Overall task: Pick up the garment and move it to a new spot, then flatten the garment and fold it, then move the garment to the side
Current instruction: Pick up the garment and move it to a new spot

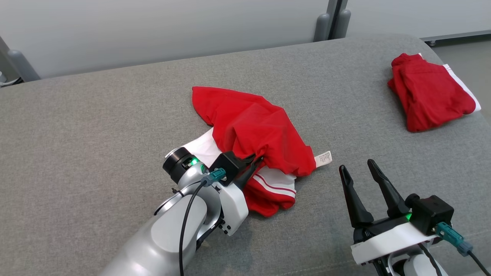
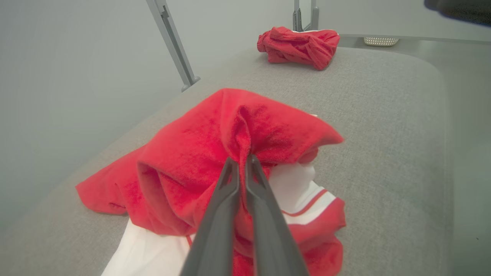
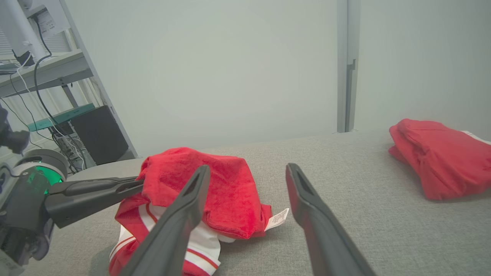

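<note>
My left gripper (image 1: 257, 161), angled low, pinches the garment (image 1: 253, 130); its wrist view shows the clamped fold. My right gripper (image 1: 356, 164) gapes beside the garment.

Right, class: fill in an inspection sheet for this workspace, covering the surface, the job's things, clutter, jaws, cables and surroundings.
Surface: grey woven fabric pad, flat, rounded far corner.
Job's things: crumpled red cloth garment with white striped panel, not yet flattened; white label sticking out at its right.
Clutter: second red cloth bundle with white edge, far right, apart from the first.
Jaws: left jaws shut on a red fold of the crumpled garment; right jaws open, apart from the cloth.
Cables: black cable with teal plug on the left wrist; teal plug and black cable on the right wrist.
Surroundings: pale wall, grey upright post, metal shelf with wires.
</note>
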{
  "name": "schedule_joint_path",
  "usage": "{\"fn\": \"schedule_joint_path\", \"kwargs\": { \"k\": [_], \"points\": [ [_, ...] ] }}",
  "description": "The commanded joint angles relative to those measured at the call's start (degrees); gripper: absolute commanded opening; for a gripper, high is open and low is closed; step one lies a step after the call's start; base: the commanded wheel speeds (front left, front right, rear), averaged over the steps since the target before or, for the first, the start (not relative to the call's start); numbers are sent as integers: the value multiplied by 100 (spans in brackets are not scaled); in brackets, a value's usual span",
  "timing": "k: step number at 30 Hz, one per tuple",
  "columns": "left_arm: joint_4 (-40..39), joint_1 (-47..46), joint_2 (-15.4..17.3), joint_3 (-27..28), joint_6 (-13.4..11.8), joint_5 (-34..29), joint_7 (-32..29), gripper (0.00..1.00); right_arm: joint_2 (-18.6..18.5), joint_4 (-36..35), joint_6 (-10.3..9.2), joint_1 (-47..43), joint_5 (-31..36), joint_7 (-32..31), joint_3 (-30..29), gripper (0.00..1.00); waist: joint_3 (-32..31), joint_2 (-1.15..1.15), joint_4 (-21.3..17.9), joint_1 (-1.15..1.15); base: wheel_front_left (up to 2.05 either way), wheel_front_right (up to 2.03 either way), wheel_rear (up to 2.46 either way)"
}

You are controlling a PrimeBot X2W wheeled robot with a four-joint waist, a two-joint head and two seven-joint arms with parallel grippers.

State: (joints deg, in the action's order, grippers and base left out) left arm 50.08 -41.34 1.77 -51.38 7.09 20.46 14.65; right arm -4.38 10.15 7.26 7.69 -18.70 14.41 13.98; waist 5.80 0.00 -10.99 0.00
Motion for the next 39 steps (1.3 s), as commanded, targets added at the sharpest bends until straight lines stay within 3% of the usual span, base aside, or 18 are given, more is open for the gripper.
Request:
{"fn": "schedule_joint_path", "kwargs": {
  "k": [1,2,3,7,15,22,28,39],
  "points": [
    [-134,-89,111,76,39,155,35,40,-23,-110,23,144,-16,59,140,100,-6,0,24,0,0,0,0],
    [-165,-69,111,91,39,242,35,82,-20,-105,23,139,-18,59,139,100,-13,0,42,0,0,0,0],
    [-196,-58,111,128,39,310,35,100,-17,-98,23,135,-19,59,139,100,-21,0,62,0,0,0,0],
    [-406,23,111,303,-83,417,35,100,-4,-77,23,121,-16,59,154,100,-90,0,157,0,0,0,0],
    [-1048,494,188,892,-563,359,35,100,23,-100,23,52,-1,59,124,100,-320,0,465,0,0,0,0],
    [-1972,1389,498,1536,-1025,321,35,100,30,-134,23,-112,2,59,37,100,-604,0,877,0,0,0,0],
    [-2706,2191,681,2041,-1270,454,35,100,-63,-183,23,-395,19,59,-227,100,-892,0,1277,0,0,0,0],
    [-4123,3608,899,3122,-1747,399,35,100,-111,-506,23,-816,-147,59,-611,100,-1170,0,1466,0,0,0,0]
  ]
}}
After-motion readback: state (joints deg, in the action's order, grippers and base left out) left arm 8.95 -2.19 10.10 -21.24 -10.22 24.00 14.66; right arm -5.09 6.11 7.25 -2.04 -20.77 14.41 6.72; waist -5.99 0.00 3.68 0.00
